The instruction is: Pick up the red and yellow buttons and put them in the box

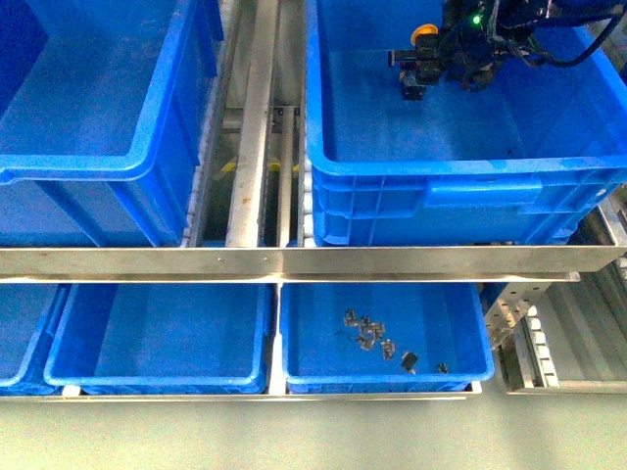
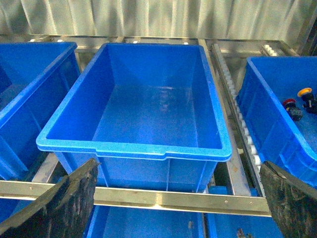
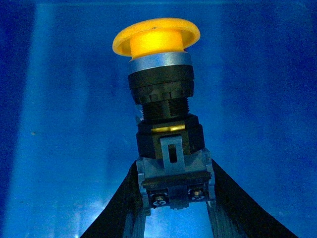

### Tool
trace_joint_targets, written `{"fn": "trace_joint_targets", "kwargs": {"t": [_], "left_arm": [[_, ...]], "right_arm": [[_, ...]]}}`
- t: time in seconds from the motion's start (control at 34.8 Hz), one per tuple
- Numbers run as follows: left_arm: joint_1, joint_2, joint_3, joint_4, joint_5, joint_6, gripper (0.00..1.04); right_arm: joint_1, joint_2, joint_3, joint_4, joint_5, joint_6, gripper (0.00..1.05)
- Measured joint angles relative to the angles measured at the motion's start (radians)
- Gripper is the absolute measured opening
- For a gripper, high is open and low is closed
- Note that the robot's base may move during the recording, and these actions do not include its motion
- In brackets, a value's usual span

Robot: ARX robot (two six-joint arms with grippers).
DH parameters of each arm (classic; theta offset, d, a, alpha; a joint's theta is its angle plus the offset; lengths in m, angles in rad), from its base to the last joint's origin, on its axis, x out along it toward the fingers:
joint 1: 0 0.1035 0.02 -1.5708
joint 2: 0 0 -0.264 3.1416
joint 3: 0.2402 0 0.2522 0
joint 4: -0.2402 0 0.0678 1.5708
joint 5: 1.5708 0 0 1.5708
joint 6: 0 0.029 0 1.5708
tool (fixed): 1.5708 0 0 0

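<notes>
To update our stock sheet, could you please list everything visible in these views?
Large bins: three, blue, upper shelf; left, middle, right.
Small trays: three, blue, lower shelf; left, middle, right.
Yellow button: one, yellow cap, black body, held inside the right large bin.
Red button: one, red cap, lying in the right large bin.
Small parts: several, dark, in the right small tray.
Shelf rail: one, silver, across the front.
Left gripper: open, empty, facing the middle bin.
Right gripper: shut on the yellow button.
</notes>
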Motion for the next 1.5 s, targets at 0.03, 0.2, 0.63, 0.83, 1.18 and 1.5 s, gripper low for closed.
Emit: {"fn": "trace_joint_targets", "kwargs": {"t": [0.03,0.2,0.63,0.83,1.18,1.5], "left_arm": [[0.000,0.000,0.000,0.000,0.000,0.000,0.97],[0.000,0.000,0.000,0.000,0.000,0.000,0.97],[0.000,0.000,0.000,0.000,0.000,0.000,0.97],[0.000,0.000,0.000,0.000,0.000,0.000,0.97],[0.000,0.000,0.000,0.000,0.000,0.000,0.97],[0.000,0.000,0.000,0.000,0.000,0.000,0.97]], "right_arm": [[-0.002,0.004,0.000,0.000,0.004,-0.006,0.26],[-0.004,0.042,0.017,-0.009,0.025,-0.021,0.28],[0.003,-0.099,-0.263,0.225,0.087,-0.040,0.98],[0.006,-0.323,-0.578,0.399,0.042,-0.037,0.98],[0.031,-0.950,-1.400,0.620,-0.062,0.074,0.98],[0.039,-1.260,-1.664,0.573,-0.035,0.142,0.98]]}}
